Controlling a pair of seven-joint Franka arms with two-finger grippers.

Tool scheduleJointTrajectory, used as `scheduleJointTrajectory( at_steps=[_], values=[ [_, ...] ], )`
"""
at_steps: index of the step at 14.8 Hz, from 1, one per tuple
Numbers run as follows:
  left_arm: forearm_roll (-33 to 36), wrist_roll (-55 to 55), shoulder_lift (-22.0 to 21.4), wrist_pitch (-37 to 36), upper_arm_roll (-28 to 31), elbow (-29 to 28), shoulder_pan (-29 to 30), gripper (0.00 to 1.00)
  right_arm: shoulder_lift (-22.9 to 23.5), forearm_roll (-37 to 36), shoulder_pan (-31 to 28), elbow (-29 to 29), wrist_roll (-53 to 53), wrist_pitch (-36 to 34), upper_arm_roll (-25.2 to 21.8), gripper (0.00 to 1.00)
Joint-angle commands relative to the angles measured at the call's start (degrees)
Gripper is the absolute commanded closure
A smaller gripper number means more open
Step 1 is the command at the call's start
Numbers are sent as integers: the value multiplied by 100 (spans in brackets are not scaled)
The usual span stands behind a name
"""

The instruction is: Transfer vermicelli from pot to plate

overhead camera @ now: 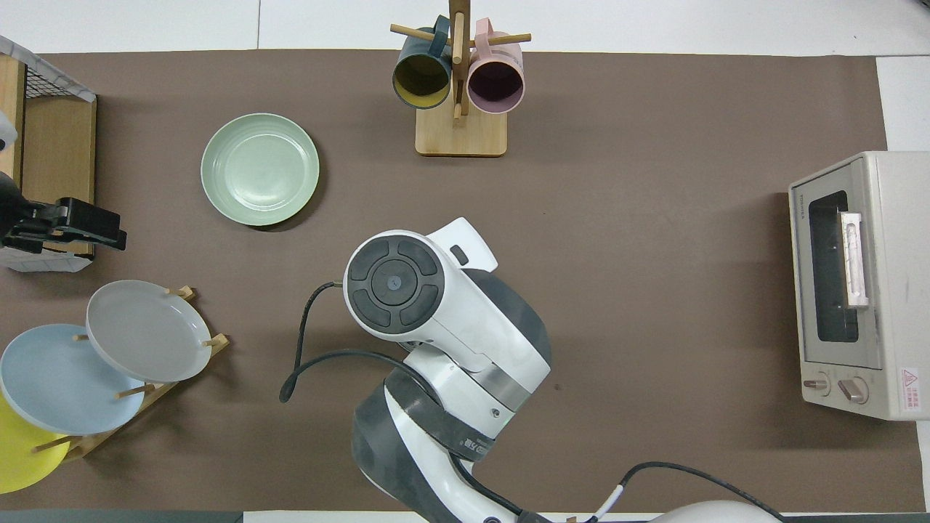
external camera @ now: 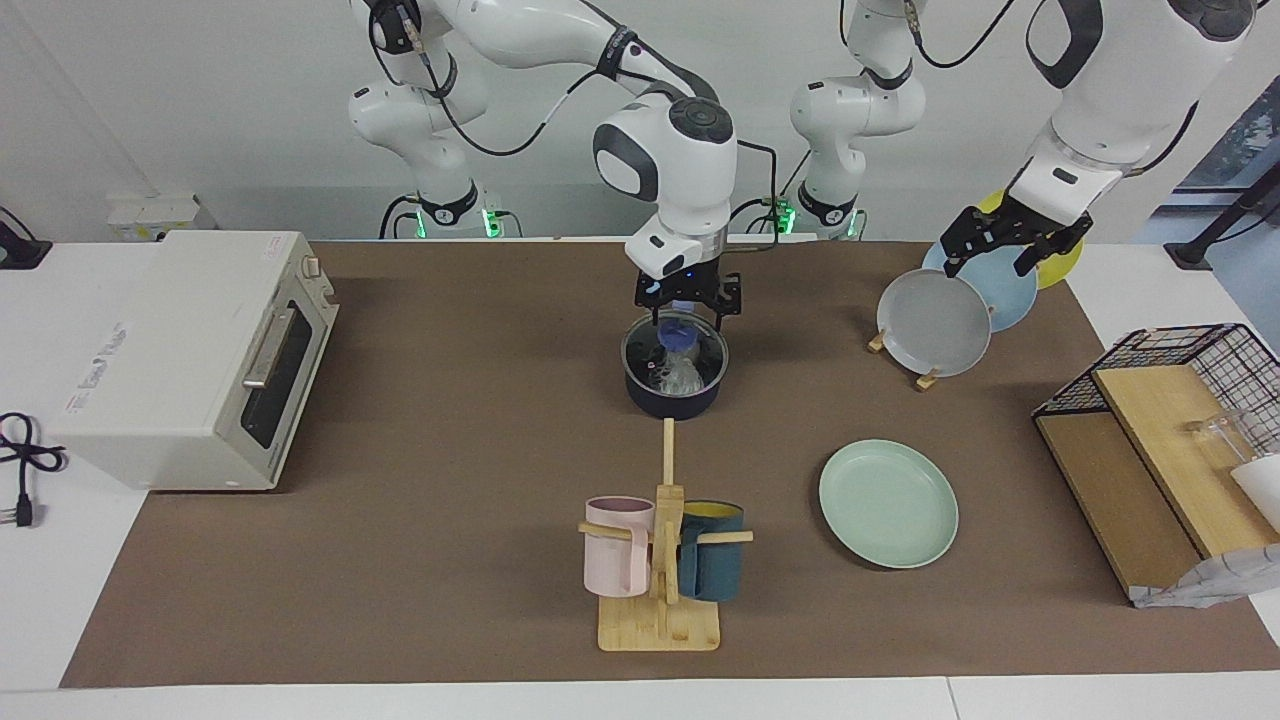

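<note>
Vermicelli (external camera: 682, 374) sits as a pale clump inside the pot (external camera: 675, 398) at the centre of the facing view, and the right gripper (external camera: 684, 318) has its fingers open above the rim, right over the strands; they have not pinched the noodles. The plate (external camera: 888, 503) lies bare at the lower right of this frame, well apart from the pot. The left gripper (external camera: 1010, 238) waits at the upper right over the plate rack (external camera: 930, 322), and its fingers are wide open too. By my reckoning the pick-up is the step in hand; next would come a straight lift clear of the pot's rim, then a carry across to the plate. The mug stand (external camera: 660, 560) at lower centre stands close to that route, so the carry wants height. In the overhead view the right arm's big wrist fills the middle and hides the pot and noodles completely. The plate (overhead camera: 259, 168) shows at upper left with open brown mat all round it, the mug stand (overhead camera: 459, 80) at top centre, the toaster oven (overhead camera: 857, 283) off at the right edge.
</note>
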Motion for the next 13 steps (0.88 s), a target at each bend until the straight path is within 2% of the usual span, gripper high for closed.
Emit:
scheduleJointTrajectory(
  at_steps=[1, 7, 13],
  values=[
    [153, -40, -58, -85, -29, -29, 39, 0, -272, -108, -71, -530, -69, 361, 40, 2],
    [153, -40, -58, -85, -29, -20, 39, 0, -360, -108, -71, -742, -184, 501, 40, 22],
    [153, -40, -58, -120, -29, -20, 30, 0, -299, -99, -80, -803, -271, 773, 40, 24]
  ],
)
